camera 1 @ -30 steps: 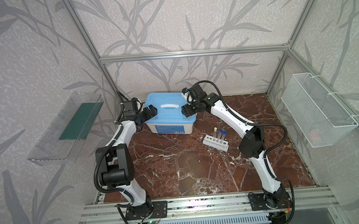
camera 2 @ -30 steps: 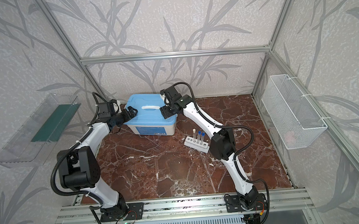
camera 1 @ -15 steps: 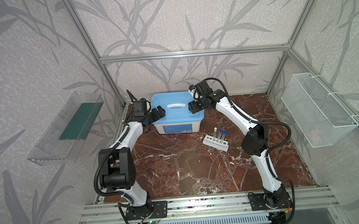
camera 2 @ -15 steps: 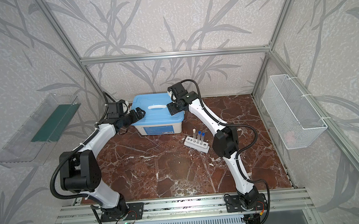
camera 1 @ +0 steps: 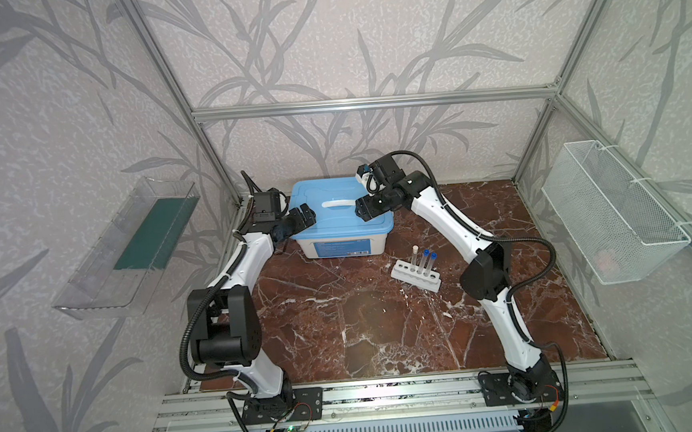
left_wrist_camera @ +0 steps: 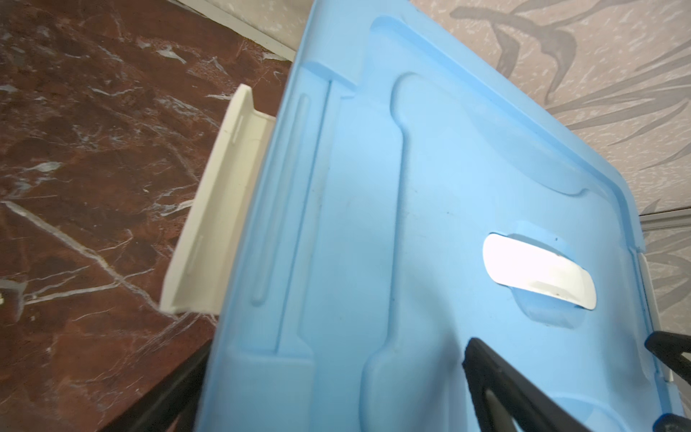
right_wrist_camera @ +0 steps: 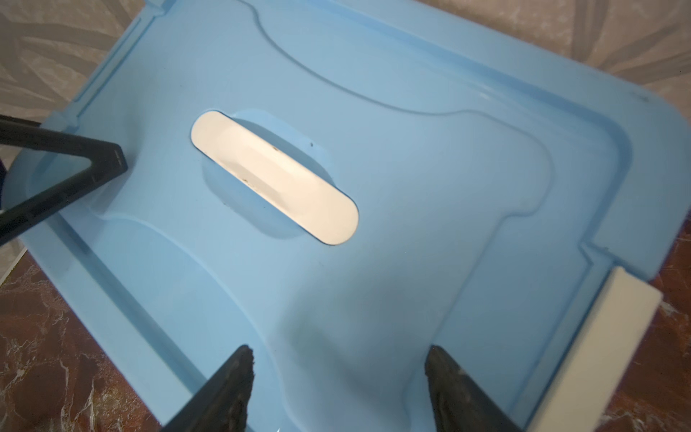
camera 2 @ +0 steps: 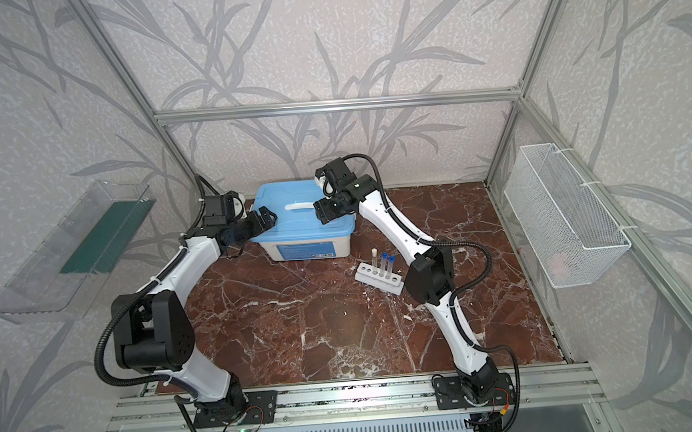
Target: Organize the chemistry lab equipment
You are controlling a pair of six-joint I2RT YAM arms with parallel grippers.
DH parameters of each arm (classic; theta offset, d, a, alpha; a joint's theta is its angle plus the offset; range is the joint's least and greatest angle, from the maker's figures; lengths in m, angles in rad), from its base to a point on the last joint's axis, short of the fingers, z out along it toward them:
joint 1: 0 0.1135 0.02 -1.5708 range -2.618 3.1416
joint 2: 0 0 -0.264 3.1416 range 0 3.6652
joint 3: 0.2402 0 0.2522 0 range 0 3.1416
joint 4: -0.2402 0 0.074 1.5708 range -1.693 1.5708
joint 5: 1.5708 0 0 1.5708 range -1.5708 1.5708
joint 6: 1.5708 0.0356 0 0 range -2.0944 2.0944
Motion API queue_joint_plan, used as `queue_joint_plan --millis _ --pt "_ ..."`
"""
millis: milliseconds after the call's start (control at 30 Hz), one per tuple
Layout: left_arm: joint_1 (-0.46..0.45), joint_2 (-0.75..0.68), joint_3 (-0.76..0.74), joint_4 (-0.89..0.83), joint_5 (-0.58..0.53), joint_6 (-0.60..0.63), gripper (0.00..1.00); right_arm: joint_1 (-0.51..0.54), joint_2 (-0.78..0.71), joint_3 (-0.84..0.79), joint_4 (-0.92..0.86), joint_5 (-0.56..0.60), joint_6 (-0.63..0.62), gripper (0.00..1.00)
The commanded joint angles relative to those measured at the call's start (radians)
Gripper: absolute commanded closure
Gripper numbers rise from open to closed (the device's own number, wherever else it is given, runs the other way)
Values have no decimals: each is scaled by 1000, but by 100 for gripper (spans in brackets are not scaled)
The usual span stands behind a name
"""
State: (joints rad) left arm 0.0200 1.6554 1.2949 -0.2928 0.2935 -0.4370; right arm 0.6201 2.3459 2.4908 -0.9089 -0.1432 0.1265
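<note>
left end effector (camera 1: 303, 217) fully spread, empty, at left edge of blue lid (camera 1: 336, 222) on white bin (camera 1: 307, 248). right end effector (camera 1: 362, 214) parted wide, empty, over lid's right side. three capped test tubes (camera 1: 425, 261) upright in white rack (camera 1: 406, 273), near bin on marble surface (camera 1: 364, 328).

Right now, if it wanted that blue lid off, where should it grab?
Take the white handle in the middle of the lid, coming straight down from above. It's a narrow bar bridging a hollow, so a pinch across its width should probably hold; the flat top offers nothing else.
</note>
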Motion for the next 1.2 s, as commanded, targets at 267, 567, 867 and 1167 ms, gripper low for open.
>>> queue_joint_plan --millis 267,567,867,1167 --pt "73 17 86 -58 37 29 0 36 67 71 -2 -22 -3 27" --pt "90 161 208 -113 87 67 0 41 68 38 8 -27 -5 24" --pt "104 256 298 -140 196 114 1 41 72 36 14 -25 1 21" --pt "122 334 323 -121 333 119 0 41 81 36 16 -32 8 21"
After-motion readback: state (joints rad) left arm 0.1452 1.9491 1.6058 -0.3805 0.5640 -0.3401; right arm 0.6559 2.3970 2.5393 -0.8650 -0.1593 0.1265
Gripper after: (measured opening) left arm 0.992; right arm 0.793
